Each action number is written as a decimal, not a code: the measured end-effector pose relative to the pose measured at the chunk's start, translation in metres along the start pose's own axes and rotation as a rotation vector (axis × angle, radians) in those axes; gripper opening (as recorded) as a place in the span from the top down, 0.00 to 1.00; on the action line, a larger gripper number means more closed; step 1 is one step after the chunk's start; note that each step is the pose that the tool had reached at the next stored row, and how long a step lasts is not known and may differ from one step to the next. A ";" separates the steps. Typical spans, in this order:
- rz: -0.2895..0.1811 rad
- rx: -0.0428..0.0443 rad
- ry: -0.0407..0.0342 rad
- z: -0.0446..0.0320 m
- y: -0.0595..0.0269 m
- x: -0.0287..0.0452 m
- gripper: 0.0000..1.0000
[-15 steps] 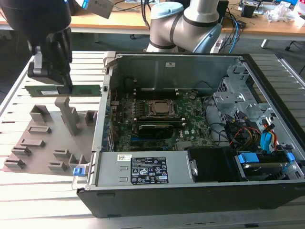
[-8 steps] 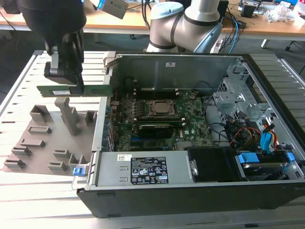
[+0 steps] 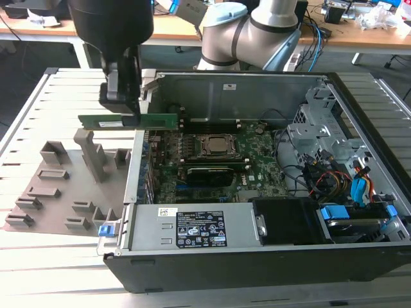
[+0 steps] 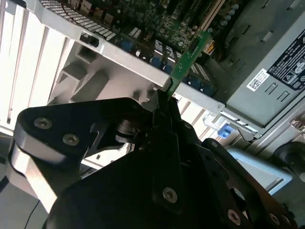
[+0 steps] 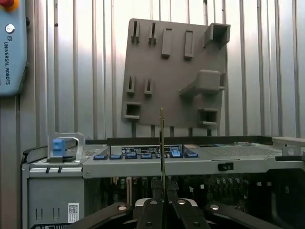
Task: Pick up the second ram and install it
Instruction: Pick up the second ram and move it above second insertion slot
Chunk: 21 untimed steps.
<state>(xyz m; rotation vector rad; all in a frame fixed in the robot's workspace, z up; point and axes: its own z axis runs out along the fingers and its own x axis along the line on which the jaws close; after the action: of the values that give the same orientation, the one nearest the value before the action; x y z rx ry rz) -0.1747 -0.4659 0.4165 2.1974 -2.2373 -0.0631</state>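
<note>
My gripper (image 3: 131, 119) is shut on the second ram (image 3: 157, 119), a long green stick held level in the air. It hangs above the open computer case's wall (image 3: 131, 186) on the exterior view's left, between the grey fixture tray (image 3: 64, 183) and the motherboard (image 3: 257, 168). The second wrist view shows the green ram (image 4: 188, 56) sticking out from the black fingers (image 4: 164, 112) toward the board. Seen edge-on in the first wrist view, the ram (image 5: 162, 143) rises from between the fingers (image 5: 156, 187).
The open case holds a processor socket (image 3: 218, 146), a black card (image 3: 209, 174), a power supply (image 3: 192, 228) and drive bays with cables (image 3: 340, 160). The grey fixture tray with upright blocks (image 5: 176, 76) lies on the slatted table (image 3: 38, 256). Desks stand behind.
</note>
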 end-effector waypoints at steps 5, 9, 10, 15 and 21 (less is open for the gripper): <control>0.000 -0.0003 0.0000 -0.0006 -0.0212 -0.0010 0.86; 0.000 -0.0007 0.0001 -0.0015 -0.0478 -0.0022 0.86; 0.000 -0.0008 0.0000 -0.0016 -0.0527 -0.0026 0.86; 0.000 -0.0009 0.0000 -0.0024 -0.0791 -0.0041 0.86; 0.000 -0.0012 0.0000 -0.0031 -0.1081 -0.0058 0.86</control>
<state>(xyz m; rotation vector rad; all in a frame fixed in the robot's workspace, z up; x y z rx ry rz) -0.0665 -0.4622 0.4163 2.1968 -2.2366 -0.0644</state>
